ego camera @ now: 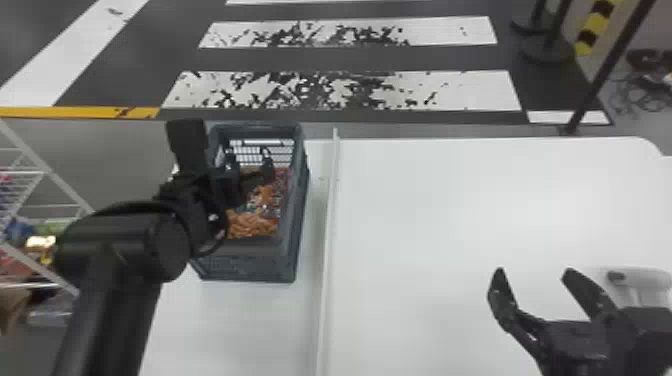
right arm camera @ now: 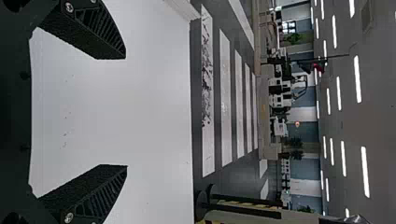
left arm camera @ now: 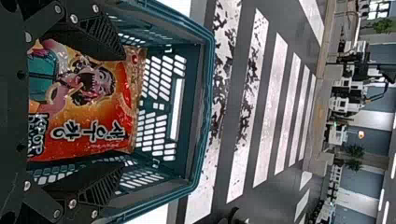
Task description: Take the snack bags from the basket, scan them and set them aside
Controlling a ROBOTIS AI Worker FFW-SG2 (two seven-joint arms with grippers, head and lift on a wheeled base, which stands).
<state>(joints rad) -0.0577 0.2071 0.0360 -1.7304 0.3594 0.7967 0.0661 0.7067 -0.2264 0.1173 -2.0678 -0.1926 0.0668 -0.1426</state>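
Over the inside of the dark basket [ego camera: 295, 215], my left gripper [ego camera: 249, 159] hangs with its fingers apart. Orange and red snack bags [ego camera: 252, 225] lie in the basket, partly covered by the arm. In the left wrist view, an orange-red snack bag [left arm camera: 100, 107] with a cartoon face is between the spread fingers of the left gripper [left arm camera: 123, 112], not clamped; the teal basket wall [left arm camera: 205, 112] stands beyond it. My right gripper [ego camera: 534, 274] is well above the white table at the right. The right wrist view has that gripper [right arm camera: 126, 112] open, holding nothing.
A white divider strip [ego camera: 328, 225] runs front to back across the white table [ego camera: 450, 215], right of the basket. A white device with a dark tip [ego camera: 642, 280] is behind the right gripper. A wire rack [ego camera: 45, 172] stands at the left.
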